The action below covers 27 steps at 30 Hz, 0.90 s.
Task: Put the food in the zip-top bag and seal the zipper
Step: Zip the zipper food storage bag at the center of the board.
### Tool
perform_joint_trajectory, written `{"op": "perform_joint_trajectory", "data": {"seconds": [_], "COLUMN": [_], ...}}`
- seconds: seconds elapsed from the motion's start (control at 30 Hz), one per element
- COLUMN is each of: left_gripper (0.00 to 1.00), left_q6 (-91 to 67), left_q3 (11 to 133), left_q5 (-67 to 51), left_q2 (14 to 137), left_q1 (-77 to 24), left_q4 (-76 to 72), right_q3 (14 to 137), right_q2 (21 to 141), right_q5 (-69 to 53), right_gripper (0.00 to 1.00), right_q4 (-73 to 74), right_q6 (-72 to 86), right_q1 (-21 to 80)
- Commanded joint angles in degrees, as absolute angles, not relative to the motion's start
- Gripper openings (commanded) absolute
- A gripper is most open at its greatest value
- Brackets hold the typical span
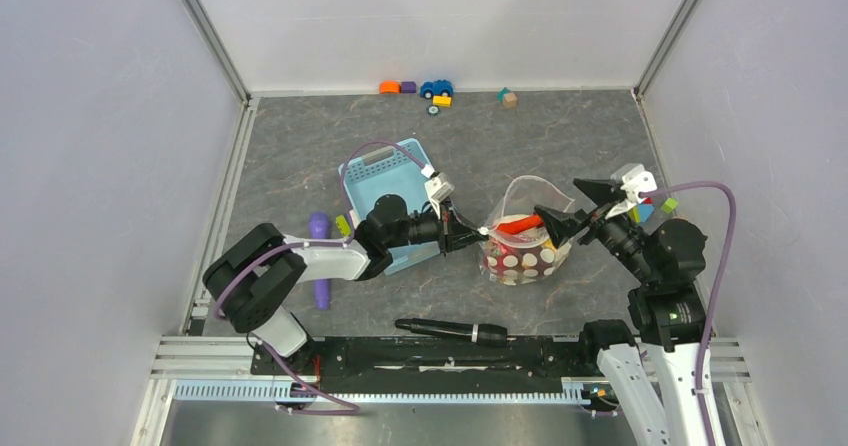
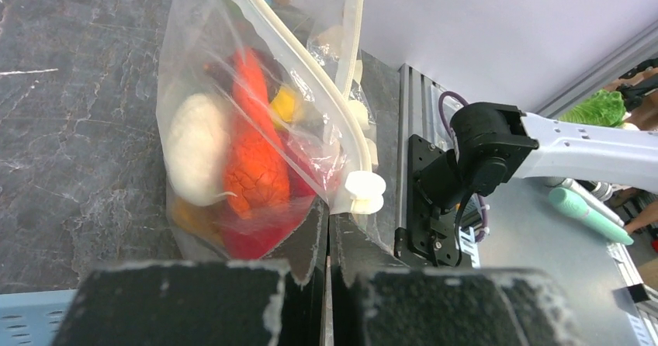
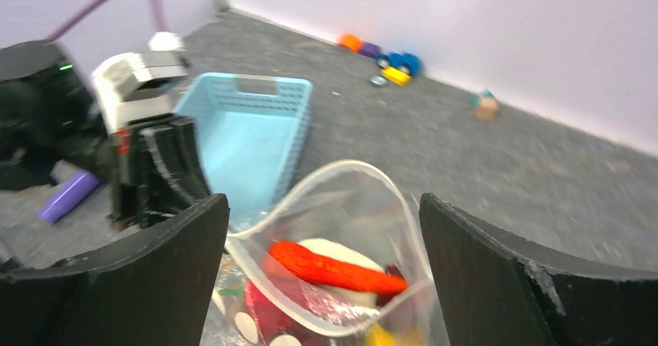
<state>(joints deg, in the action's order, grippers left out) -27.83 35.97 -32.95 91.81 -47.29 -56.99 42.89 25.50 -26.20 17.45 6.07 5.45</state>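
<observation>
grey marbled table (image 1: 300, 146); soft dotted zip-top bag (image 1: 522, 262) bulging with glossy food (image 1: 520, 226)

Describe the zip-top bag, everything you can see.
The zip-top bag is clear soft plastic, white dots on its lower part, standing on the table right of the light-blue basket. Its mouth gapes open, zipper unsealed, white slider at one end. Food inside: white, orange-red, yellow, red pieces. The left gripper pinches its edge; the open right gripper hovers at the mouth's right side.

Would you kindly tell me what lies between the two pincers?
The zip-top bag, food inside and mouth open, lies between the left pincer, shut on its edge, and the open right pincer, as the top view shows.
</observation>
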Motion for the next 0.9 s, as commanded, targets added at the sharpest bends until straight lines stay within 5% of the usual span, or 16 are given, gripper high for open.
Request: {"op": "perform_joint_trajectory", "data": {"seconds": [0.0, 0.23, 0.87], "left_gripper": [0.02, 0.02, 0.02], "left_q6": [-30.8, -31.9, -26.0], "left_q3": [39.1, 43.6, 47.5], "left_q5": [-30.1, -26.8, -32.3], "left_q2": [87.1, 84.3, 83.2], "left_q1": [-48.1, -49.2, -49.6], "left_q4": [-50.1, -37.6, -28.2], "right_q3": [40.8, 33.6, 41.9], "right_q2": [26.3, 28.2, 46.7], "right_q5": [-43.7, -56.9, -28.8], "right_gripper": [0.98, 0.96, 0.76], "right_q4": [7.1, -6.0, 14.1], "right_q6": [3.9, 7.3, -9.6], "right_q1": [5.3, 5.9, 30.7]}}
